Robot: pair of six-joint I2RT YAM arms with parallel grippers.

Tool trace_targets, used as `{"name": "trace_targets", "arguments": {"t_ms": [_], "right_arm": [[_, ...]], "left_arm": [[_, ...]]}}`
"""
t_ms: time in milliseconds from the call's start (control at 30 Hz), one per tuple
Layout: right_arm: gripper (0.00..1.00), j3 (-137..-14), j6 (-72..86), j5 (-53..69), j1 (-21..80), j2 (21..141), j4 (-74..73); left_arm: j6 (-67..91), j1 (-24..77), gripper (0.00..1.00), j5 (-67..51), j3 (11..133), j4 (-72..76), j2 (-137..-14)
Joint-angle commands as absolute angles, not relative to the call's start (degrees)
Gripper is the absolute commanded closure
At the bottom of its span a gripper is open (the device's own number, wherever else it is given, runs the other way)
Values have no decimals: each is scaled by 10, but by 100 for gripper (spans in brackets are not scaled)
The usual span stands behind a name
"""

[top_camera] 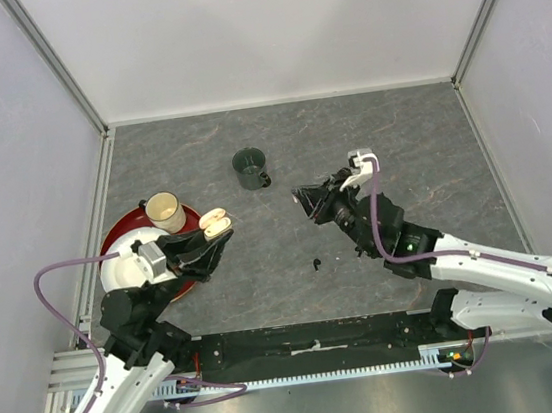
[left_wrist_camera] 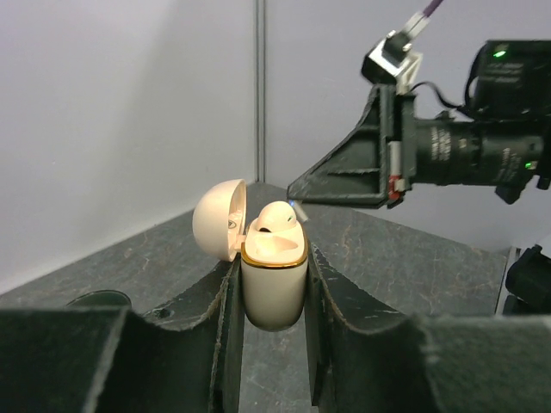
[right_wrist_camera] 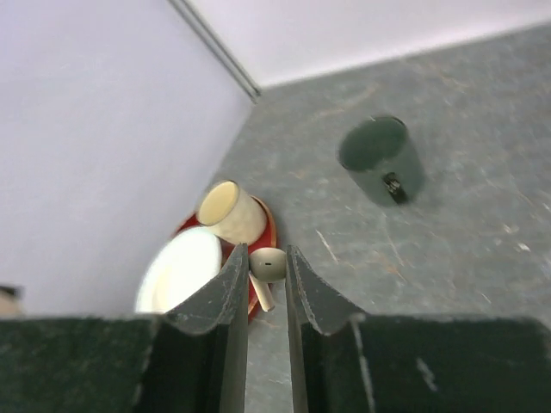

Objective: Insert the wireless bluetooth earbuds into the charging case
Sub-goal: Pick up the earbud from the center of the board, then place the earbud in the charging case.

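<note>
My left gripper (left_wrist_camera: 273, 258) is shut on the cream charging case (left_wrist_camera: 274, 292), held upright above the table with its lid (left_wrist_camera: 217, 219) swung open to the left. One cream-white earbud (left_wrist_camera: 277, 218) sits in the case's far slot. In the top view the case (top_camera: 215, 222) hangs over the red plate's right edge. My right gripper (right_wrist_camera: 267, 258) is shut on a second cream-white earbud (right_wrist_camera: 269, 264), stem pointing down. That gripper (top_camera: 302, 197) hovers to the right of the case, its tips aimed at it. A small black earbud (top_camera: 316, 262) lies on the table between the arms.
A dark green mug (top_camera: 250, 168) stands upright at mid-table. At the left, a red plate (top_camera: 118, 232) carries a cream cup (top_camera: 165, 211) and a white plate (top_camera: 118, 269). Aluminium posts and pale walls enclose the grey table (top_camera: 430, 147).
</note>
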State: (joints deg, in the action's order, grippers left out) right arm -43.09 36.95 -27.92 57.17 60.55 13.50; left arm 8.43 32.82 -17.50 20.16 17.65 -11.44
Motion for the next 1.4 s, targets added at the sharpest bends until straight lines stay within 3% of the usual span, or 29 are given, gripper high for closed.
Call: {"name": "trace_targets", "arguments": {"t_ms": [0, 300, 533, 1367], "right_arm": [[100, -410, 260, -333, 634, 572, 317], [100, -408, 45, -337, 757, 608, 552], [100, -415, -32, -307, 812, 686, 723], [100, -478, 33, -295, 817, 802, 776]], "left_arm": [[110, 326, 98, -163, 192, 233, -130], [120, 326, 98, -170, 184, 261, -153], [128, 326, 98, -185, 170, 303, -167], [164, 326, 98, -237, 151, 402, -212]]}}
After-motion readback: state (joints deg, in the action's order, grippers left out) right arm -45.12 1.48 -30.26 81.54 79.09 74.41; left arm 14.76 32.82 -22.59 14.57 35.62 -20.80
